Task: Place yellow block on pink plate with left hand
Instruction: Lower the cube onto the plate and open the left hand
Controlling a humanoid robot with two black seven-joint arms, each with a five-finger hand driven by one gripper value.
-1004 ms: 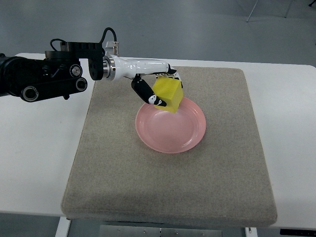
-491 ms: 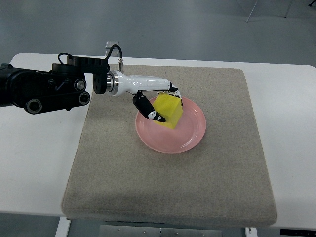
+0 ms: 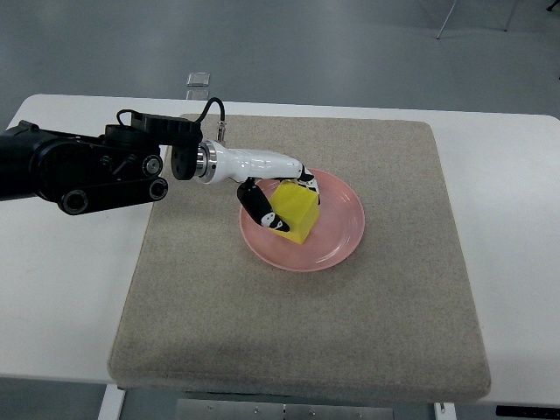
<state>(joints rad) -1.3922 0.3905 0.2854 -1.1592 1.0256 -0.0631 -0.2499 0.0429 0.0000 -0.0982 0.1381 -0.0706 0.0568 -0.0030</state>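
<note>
Yellow block (image 3: 295,211) pinched in left robot hand (image 3: 278,194), sitting over left part of pink plate (image 3: 337,236). Black thumb pressed on block's near-left face, other fingers (image 3: 306,183) wrapped over far top edge. Block tilted, one corner pointing down toward plate floor; cannot tell whether touching plate or just above it. Inside plate rim in any case, left of centre.

Left arm (image 3: 83,168) entering from picture's left edge: bulky black forearm over white desk (image 3: 61,289), then metal wrist ring, then slim white hand section reaching across grey mat (image 3: 297,332) to plate. Black cable looped above wrist.

Plate round, shallow, glossy, lying flat on mat, a bit above mat's centre. Right half of plate bare. Mat rectangular, felt-like, covering most of desk middle; desk showing white on both sides and along far edge.

Beyond desk, grey floor (image 3: 350,52). Small clear item on floor just past far desk edge, too small to identify. Chair or stand legs at top right corner.
</note>
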